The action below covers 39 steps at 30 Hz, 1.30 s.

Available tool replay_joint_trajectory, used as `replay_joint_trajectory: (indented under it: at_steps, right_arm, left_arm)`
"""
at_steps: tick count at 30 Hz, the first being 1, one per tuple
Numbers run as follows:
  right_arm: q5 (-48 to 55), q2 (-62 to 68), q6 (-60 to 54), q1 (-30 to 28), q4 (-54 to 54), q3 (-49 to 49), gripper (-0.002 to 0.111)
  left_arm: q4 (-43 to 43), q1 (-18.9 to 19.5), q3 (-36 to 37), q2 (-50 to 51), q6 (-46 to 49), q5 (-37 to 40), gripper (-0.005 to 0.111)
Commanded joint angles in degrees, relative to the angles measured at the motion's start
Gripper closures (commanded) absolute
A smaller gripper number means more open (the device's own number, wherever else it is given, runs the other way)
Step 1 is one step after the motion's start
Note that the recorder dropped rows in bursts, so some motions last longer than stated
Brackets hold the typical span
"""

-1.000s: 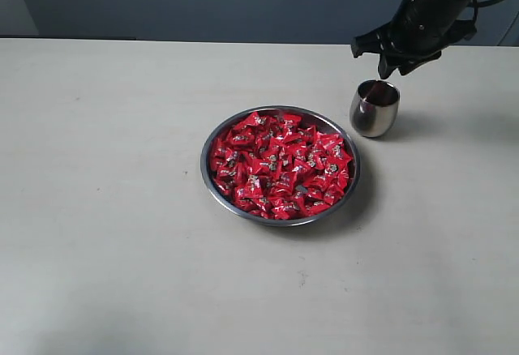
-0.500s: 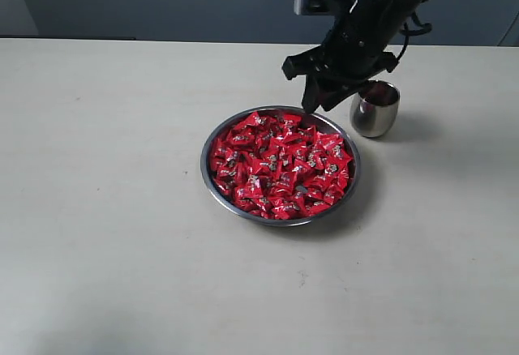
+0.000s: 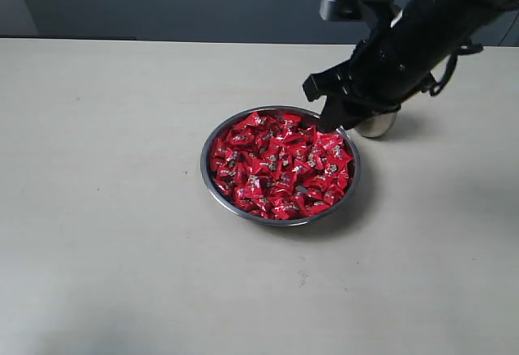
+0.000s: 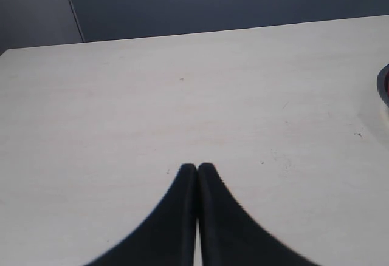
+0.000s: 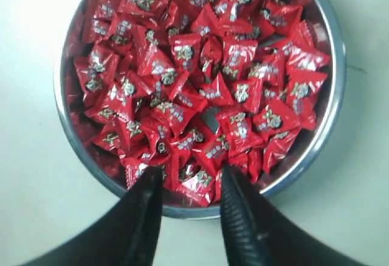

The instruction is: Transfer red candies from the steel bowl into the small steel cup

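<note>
**Right jaws hanging open over the bowl's cup-side rim, lining up a pick**

The candies (image 5: 200, 78) are filling the bowl (image 5: 336, 96) in a loose, overlapping heap, with only a small patch of bare steel showing near the middle. The bowl is sitting mid-counter. The cup (image 3: 378, 126) is standing just beside it, mostly hidden behind the right arm (image 3: 422, 39), so its contents cannot be told.

The right jaws are standing apart and empty, hanging over the candies at the rim on the cup's side, with a couple of wrappers lying between the tips. The left jaws are pressed together, idling over bare counter (image 4: 182, 84) well apart from the heap.

The step in hand looks like a descent for a pick. Doing it well probably means choosing one candy lying on top with free edges and centring it between the tips. Going down only until the tips are bracketing it matters, since pressing deeper risks jamming against the steel rim or catching neighbours. The crinkled wrappers are likely slippery, so closing on the candy's body rather than a wrapper ear should hold better. Lifting straight up before swinging toward the cup should avoid dragging strays over the rim.
</note>
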Motion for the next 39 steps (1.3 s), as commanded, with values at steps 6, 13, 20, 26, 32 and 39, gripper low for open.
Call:
replay_joint_trajectory:
  at_steps: [6, 13, 20, 26, 32, 39]
  right_arm:
    - [-10.64, 0.75, -3.51, 4.37, 5.68, 10.15, 0.076]
    - [-11.4, 8.39, -3.12, 10.59, 4.71, 3.87, 0.076]
    - [-2.38, 14.38, 6.15, 11.88, -5.66, -5.44, 0.064]
    - [1.45, 15.05, 8.76, 12.81, -7.78, -5.93, 0.065]
    - [0.99, 16.42, 13.71, 16.43, -15.08, -5.93, 0.065]
    - [-0.78, 16.63, 13.84, 16.43, -15.12, -5.93, 0.065]
  left_arm:
    - [0.1, -0.02, -0.48, -0.27, -0.27, -0.45, 0.106]
    - [0.1, -0.02, -0.48, -0.27, -0.27, -0.45, 0.106]
    - [0.1, -0.02, -0.48, -0.27, -0.27, -0.45, 0.106]
    - [0.1, -0.02, -0.48, -0.27, -0.27, -0.45, 0.106]
    - [0.1, -0.02, -0.48, -0.27, -0.27, -0.45, 0.106]
    - [0.1, -0.02, -0.48, -0.27, -0.27, -0.45, 0.106]
